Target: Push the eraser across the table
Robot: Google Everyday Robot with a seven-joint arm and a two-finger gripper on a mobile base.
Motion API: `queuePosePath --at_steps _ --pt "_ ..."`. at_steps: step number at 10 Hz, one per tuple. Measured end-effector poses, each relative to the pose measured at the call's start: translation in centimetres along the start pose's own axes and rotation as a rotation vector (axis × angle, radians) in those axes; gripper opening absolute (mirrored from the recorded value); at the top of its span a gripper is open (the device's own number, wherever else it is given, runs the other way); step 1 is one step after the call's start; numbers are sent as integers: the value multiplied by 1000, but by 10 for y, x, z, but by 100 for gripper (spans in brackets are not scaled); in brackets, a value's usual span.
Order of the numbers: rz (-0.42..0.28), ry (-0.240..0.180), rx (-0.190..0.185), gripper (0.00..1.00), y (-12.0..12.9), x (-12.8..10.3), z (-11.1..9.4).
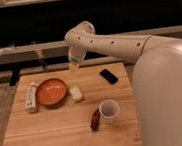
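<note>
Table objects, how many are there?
6: white bar at left, orange bowl beside it, whitish block right of it, black eraser far right, brown oblong thing and white cup nearer. Pincer hangs above the table's far edge. Robot body may hide more.

Warm, rather dim indoor light falls from above onto the light wooden butcher-block table (51,128), which, with the white curved robot arm (111,43), is the brightest part of the scene. Behind them the background sinks into a nearly black band. The gripper (73,65) hangs over the table's far edge, tinted yellowish by the light. The round orange bowl (50,91) and the white cup (109,110) throw only faint, soft shadows. The small flat black eraser (108,76) shows as a dark patch without glare.
</note>
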Motion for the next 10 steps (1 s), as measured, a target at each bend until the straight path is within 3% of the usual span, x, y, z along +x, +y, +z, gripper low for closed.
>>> queuePosePath --at_steps 6,8,10 --pt "-4 4 2 75 0 1 0" --pt "-12 62 14 75 -11 9 11" --pt "6 113 30 75 -39 27 27"
